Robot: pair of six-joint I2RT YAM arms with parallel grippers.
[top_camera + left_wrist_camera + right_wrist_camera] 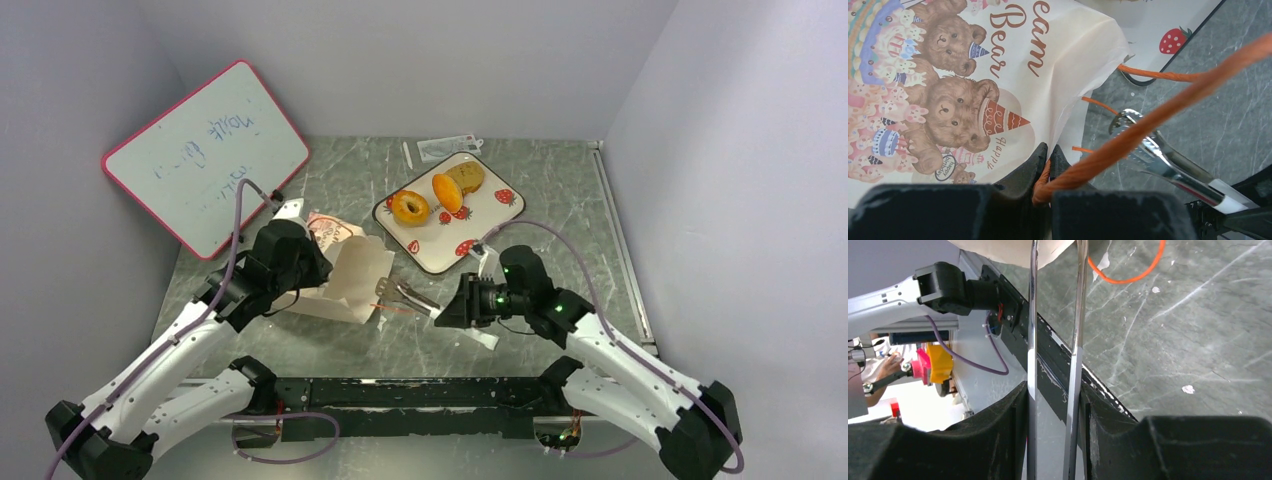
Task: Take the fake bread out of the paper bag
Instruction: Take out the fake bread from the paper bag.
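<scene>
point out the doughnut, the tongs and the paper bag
doughnut (pixel 399 207): top view, left side of its ring
tongs (pixel 1155 155): left wrist view, shiny metal arm
paper bag (pixel 355 280): top view, cream side face

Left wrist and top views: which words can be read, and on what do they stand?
"eam" on the bag, cut off by the picture's top edge.
"Bear" on the bag, under it.
"Happy" on the bag, small, beside the striped hat.
Oval badge on the bag: too small to read.
Whiteboard: blue handwriting, too blurred to read.
Right wrist view: none.
</scene>
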